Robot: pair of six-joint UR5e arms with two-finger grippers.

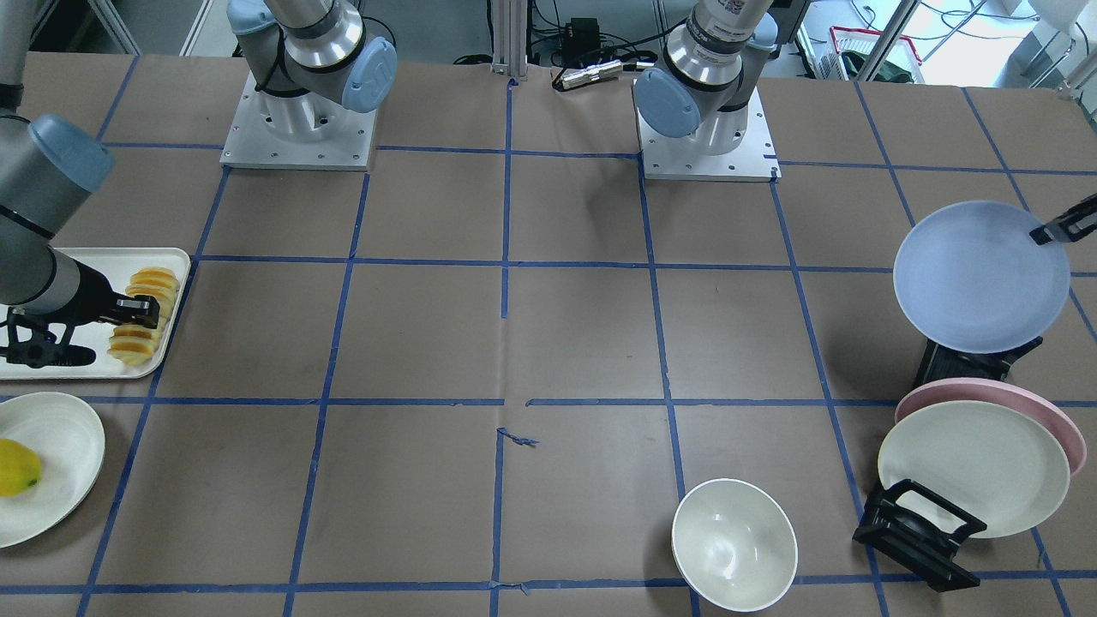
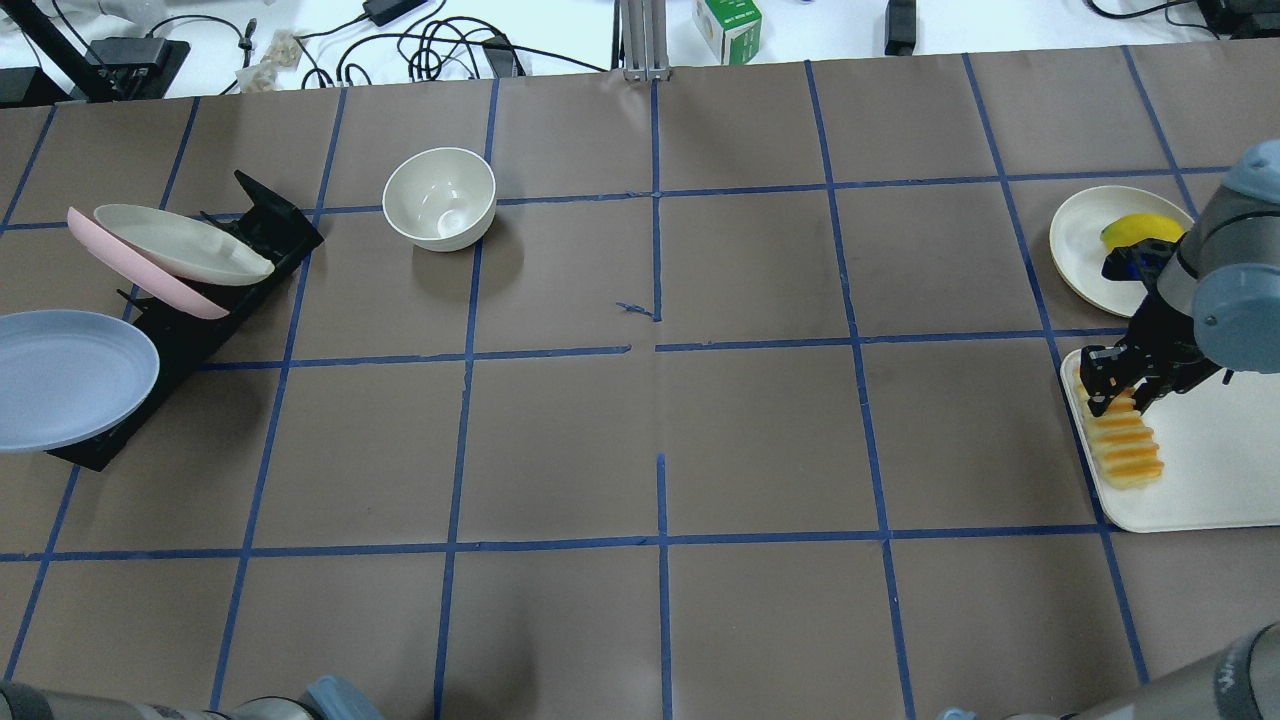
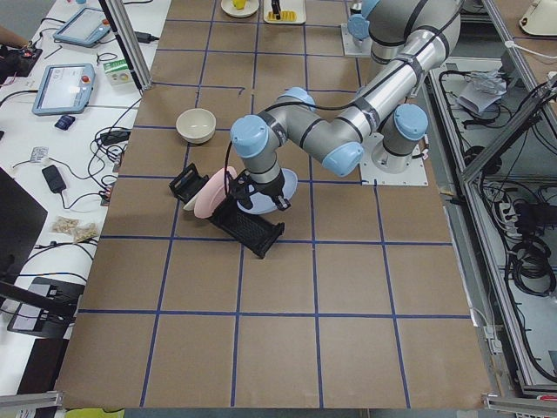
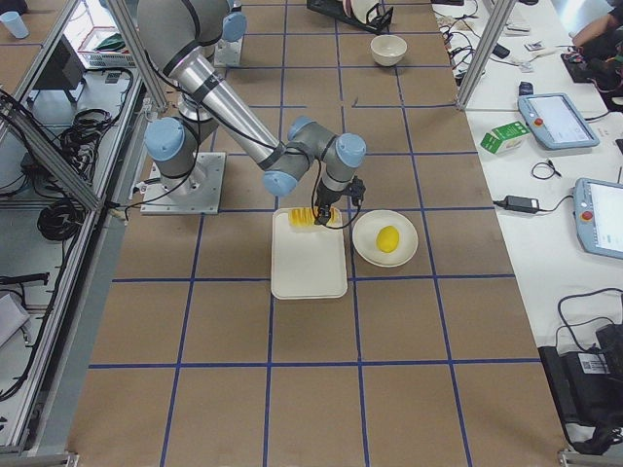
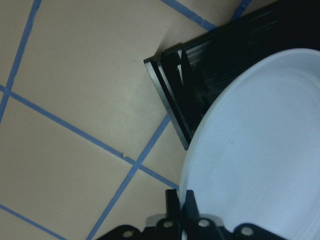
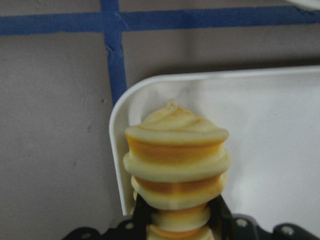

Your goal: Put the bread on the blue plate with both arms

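Zero bread on plate so far: right gripper (image 2: 1120,395) is closing on the bread (image 2: 1128,450), which lies on the white tray (image 2: 1200,490). Far end, left gripper (image 5: 181,210) pinches the blue plate (image 5: 260,150) by its rim at the black rack (image 5: 200,75); bringing the two together looks like what's left.

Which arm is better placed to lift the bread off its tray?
Right: the right gripper straddles the bread on the tray, while the left gripper sits far off at the rim of the blue plate.
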